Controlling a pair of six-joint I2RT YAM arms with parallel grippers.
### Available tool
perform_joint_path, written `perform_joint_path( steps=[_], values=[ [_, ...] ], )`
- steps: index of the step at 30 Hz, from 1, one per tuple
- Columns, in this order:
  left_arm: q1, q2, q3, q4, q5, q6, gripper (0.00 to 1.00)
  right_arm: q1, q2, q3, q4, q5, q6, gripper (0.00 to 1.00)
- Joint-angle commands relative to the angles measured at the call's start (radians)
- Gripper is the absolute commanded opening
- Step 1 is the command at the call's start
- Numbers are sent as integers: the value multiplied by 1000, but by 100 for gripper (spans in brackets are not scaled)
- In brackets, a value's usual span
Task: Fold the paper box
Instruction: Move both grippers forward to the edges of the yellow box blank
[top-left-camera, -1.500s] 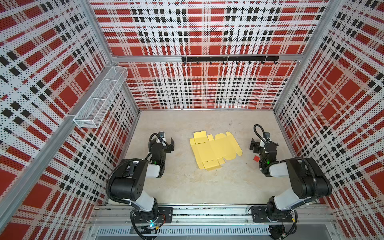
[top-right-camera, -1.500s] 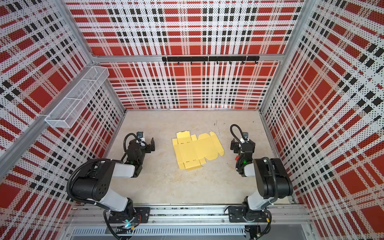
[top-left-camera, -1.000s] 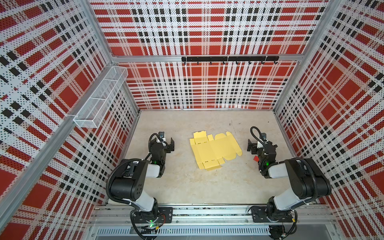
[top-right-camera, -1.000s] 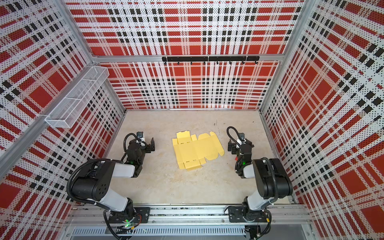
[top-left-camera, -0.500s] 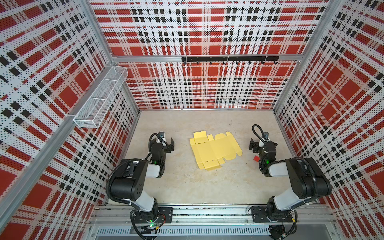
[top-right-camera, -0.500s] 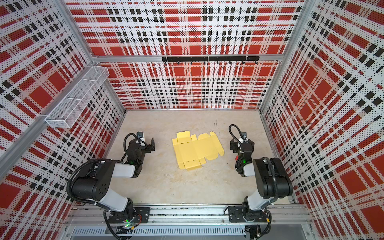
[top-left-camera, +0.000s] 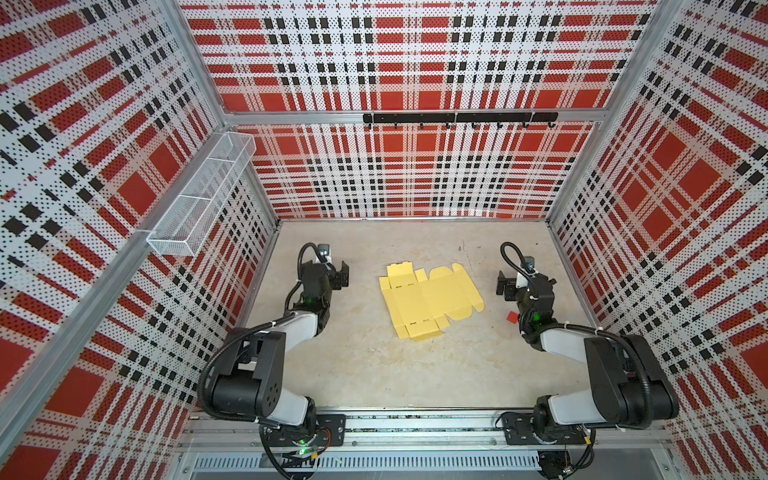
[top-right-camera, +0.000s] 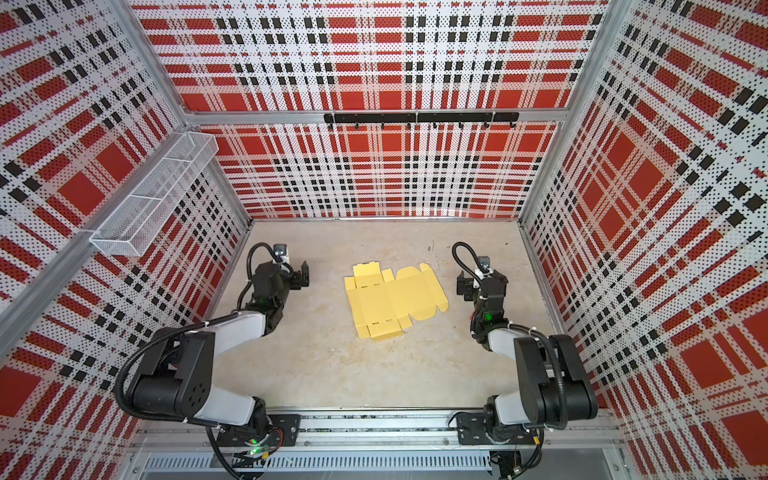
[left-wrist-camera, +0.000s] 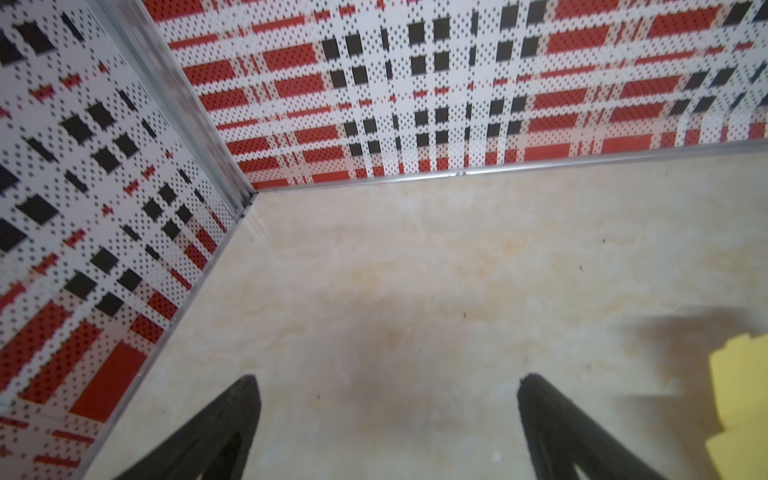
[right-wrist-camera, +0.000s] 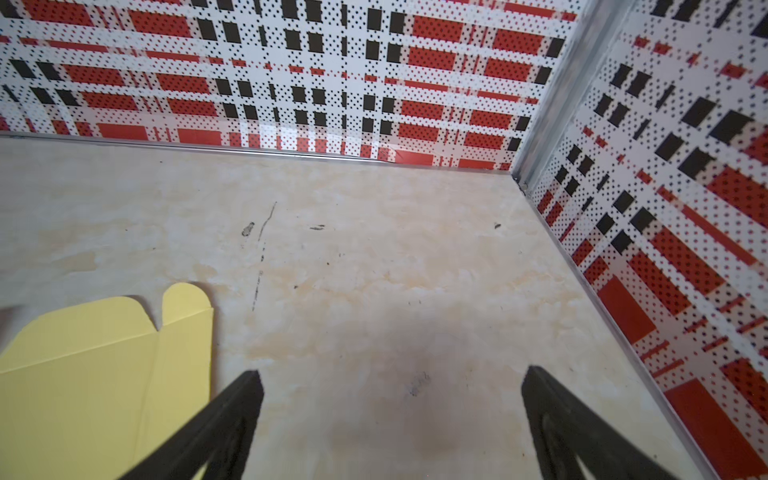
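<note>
Both top views show the paper box (top-left-camera: 430, 297) unfolded, flat on the table (top-left-camera: 374, 365) btwn the left gripper (top-left-camera: 340, 277) and right gripper (top-left-camera: 503, 286), both w/ jaws wide apart, empty (no fold begun yet), so next move prob. needs one arm reaching in to lift a flap.

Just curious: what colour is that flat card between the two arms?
Pale yellow; the card shows best in a top view.
</note>
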Motion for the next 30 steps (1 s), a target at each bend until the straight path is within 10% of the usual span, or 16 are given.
perform_joint_path(
  steps=[1,9,30],
  values=[
    [-30,-55,161,-371,-1,-7,99,11,-31,114,-174,-53,27,100],
    [-141,36,556,-1030,148,-248,99,47,88,457,-595,-254,287,100],
    [-235,115,232,-639,554,-751,99,84,437,672,-869,-486,500,99]
  ],
)
